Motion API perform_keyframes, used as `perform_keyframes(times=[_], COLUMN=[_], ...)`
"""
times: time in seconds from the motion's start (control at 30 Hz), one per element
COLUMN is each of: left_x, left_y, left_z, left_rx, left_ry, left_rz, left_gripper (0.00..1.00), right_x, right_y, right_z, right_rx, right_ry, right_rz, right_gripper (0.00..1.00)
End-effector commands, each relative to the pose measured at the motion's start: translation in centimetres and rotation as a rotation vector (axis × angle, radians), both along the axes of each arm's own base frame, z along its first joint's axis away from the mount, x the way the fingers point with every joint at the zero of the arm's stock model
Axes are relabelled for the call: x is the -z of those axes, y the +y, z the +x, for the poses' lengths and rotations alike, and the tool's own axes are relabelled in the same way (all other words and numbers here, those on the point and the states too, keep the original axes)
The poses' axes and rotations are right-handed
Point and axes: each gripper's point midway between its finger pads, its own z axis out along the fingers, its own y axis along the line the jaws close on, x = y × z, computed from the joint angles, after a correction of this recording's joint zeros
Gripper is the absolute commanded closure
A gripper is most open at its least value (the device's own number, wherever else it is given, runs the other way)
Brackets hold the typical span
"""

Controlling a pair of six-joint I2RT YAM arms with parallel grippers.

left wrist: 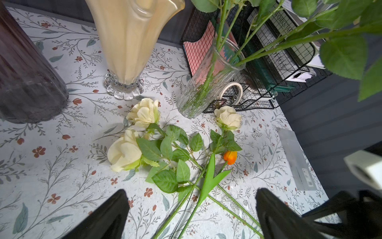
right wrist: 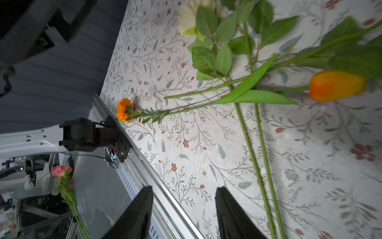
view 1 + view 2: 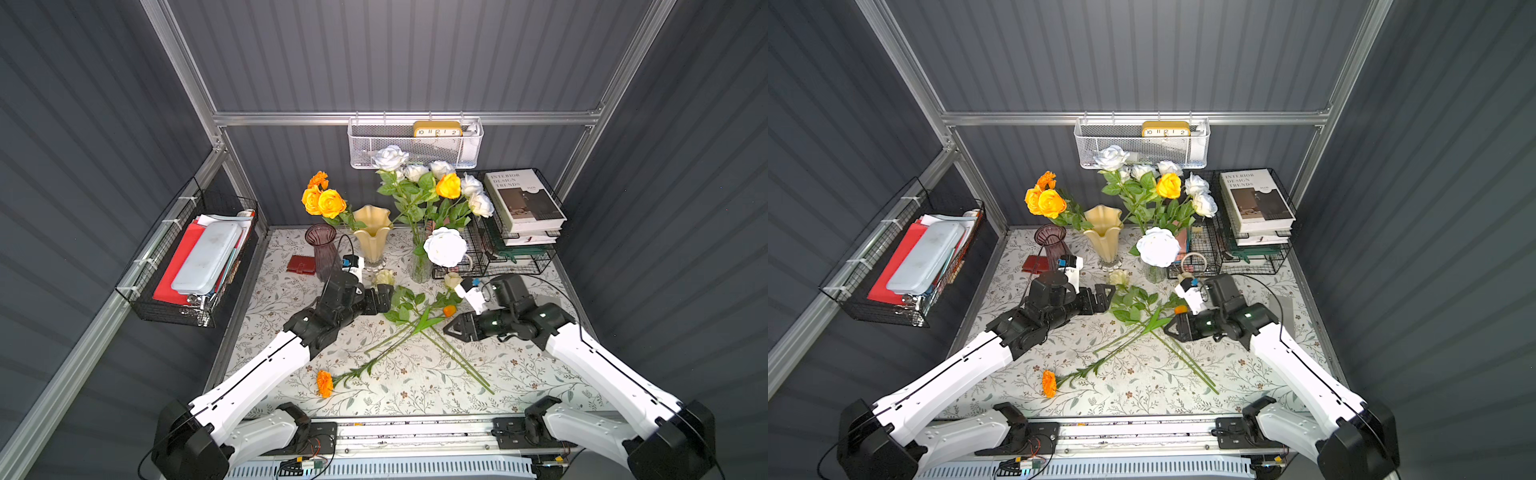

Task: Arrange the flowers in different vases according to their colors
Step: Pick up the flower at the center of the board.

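Two robot arms lean in over a floral tablecloth (image 3: 519, 374) strewn with loose flowers. The left gripper (image 3: 383, 298), jaws spread wide and empty, hangs well above the table just beside the cream-yellow roses (image 1: 124, 151). These are three blooms lying at mid-table, their leafy stems running towards the front edge. The gripper is clear of the leaves. The right gripper (image 3: 451, 329) points at the same heap from the opposite side, its jaws parted with nothing between them. An orange bud (image 1: 230, 157) lies among the crossed stems between the two grippers. An orange marigold (image 3: 325, 383) lies apart near the front edge, close to the left arm.

Three vases stand at the back. The purple vase (image 3: 322, 249) is on the left, with the cream-yellow vase (image 3: 372, 232) just beside it, holding yellow roses (image 3: 328, 203) and a second marigold (image 3: 319, 179). The clear glass vase (image 3: 420, 266) to the right holds white roses (image 3: 445, 247) with one yellow rose (image 3: 449, 185) among them.

A red wallet (image 3: 301, 264) lies by the purple vase, a wire rack (image 3: 490, 257) of books fills the right back corner, and a white mesh basket (image 3: 415, 151) hangs on the back wall
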Motion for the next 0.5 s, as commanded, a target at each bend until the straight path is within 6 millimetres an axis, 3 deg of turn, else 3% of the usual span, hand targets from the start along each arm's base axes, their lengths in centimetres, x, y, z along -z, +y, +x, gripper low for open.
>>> perform_keyframes(times=[0.0,0.2,0.47], left_x=[1.1,1.6,2.1], left_y=[0.0,1.2,1.8], left_z=[-1.0,-2.2,-2.2], left_rx=[0.024,0.008,-0.04], left_ry=[0.027,0.044,0.082], left_rz=[0.002,0.011,0.002], left_gripper=[0.01,0.01,0.01], right_x=[0.9,2.0,3.6], right_y=[2.0,6.0,10.5], right_z=[-0.7,-1.0,-3.1], right_rx=[-0.089,-0.213,-0.54], right_ry=[-0.031,-0.046,-0.264], right_rz=[-0.1,-0.123,-0.192], right_gripper=[0.46,0.46,0.43])
